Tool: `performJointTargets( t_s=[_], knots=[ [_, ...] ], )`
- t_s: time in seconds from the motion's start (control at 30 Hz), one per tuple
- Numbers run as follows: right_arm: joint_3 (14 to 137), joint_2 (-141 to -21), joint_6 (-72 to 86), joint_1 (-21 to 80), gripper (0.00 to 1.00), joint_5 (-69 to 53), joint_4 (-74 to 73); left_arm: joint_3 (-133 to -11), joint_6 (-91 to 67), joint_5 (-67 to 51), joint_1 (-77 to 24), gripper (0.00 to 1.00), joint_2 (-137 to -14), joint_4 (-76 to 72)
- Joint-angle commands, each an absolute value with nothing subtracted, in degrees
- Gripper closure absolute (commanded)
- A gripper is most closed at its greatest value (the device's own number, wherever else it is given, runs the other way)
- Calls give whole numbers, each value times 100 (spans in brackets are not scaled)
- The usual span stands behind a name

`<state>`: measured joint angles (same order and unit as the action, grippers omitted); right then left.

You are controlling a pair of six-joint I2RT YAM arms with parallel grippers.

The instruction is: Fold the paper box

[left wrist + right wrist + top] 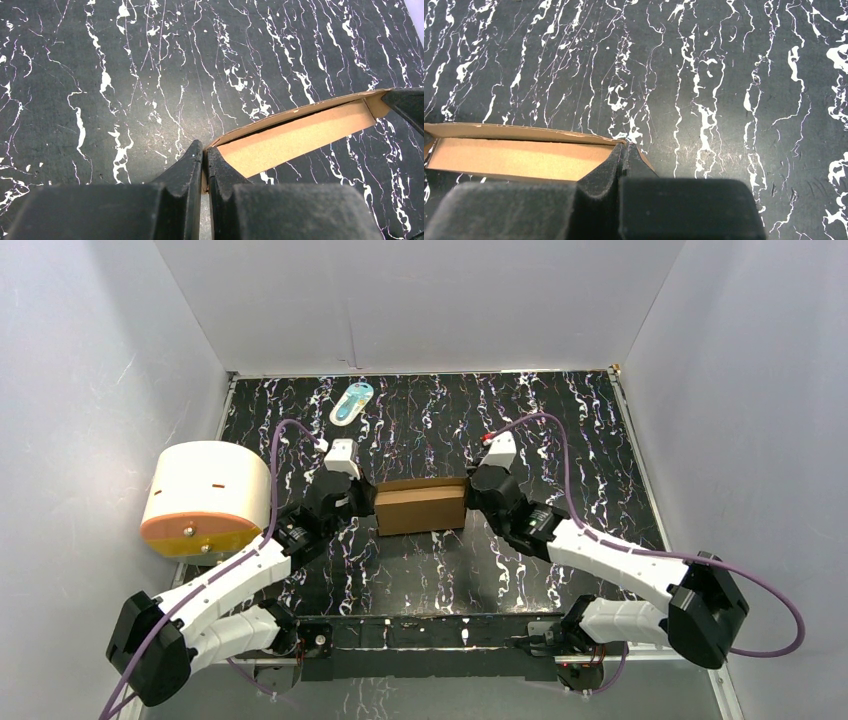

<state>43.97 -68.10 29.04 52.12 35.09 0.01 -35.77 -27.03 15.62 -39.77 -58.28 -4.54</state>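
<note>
1. Roughly mid-way across the marbled table point(560, 430), the paper box point(421, 506) is held by left gripper point(204, 156) and right gripper point(624, 152), each clamped on an end wall
2. Likely light, thin, crease-prone cardboard; grip walls gently

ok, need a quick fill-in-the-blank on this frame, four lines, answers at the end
1. The left claw is shut on the ____ end of the plain brown cardboard paper box.
2. The right claw is ____ on the box's opposite end.
3. The white-and-orange cylinder sits at the ____ edge of the black marbled table.
4. The small teal-white packet lies near the table's ____ edge.
Answers: left; shut; left; far.
</note>
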Motion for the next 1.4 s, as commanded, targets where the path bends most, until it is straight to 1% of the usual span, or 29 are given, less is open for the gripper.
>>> performJointTargets(
  t_s=[0.0, 0.17, 0.4, 0.57, 0.8, 1.1, 1.37],
  knots=[
    [4105, -6470, 2803, 5291, 100, 3193, 580, -3462, -2759, 1579, -4097, 96, -5660, -804],
    [3823, -6380, 2776, 5289, 100, 3041, 843, -3385, -2735, 1634, -4209, 96, -5669, -895],
    [3703, -6351, 3274, 5304, 100, 3162, 822, -3310, -2725, 1834, -4387, 95, -5658, -934],
    [3485, -6340, 2985, 5351, 100, 3164, 1113, -3267, -2708, 1974, -4527, 95, -5653, -949],
    [2864, -6116, 2359, 5404, 100, 3090, 1704, -3154, -2579, 2092, -4561, 95, -5575, -1012],
    [2405, -5976, 2313, 5414, 100, 2877, 2242, -2932, -2428, 2000, -4647, 92, -5510, -1253],
    [2082, -5866, 2231, 5466, 99, 2918, 2746, -2652, -2313, 2255, -4852, 92, -5375, -1568]
  ],
)
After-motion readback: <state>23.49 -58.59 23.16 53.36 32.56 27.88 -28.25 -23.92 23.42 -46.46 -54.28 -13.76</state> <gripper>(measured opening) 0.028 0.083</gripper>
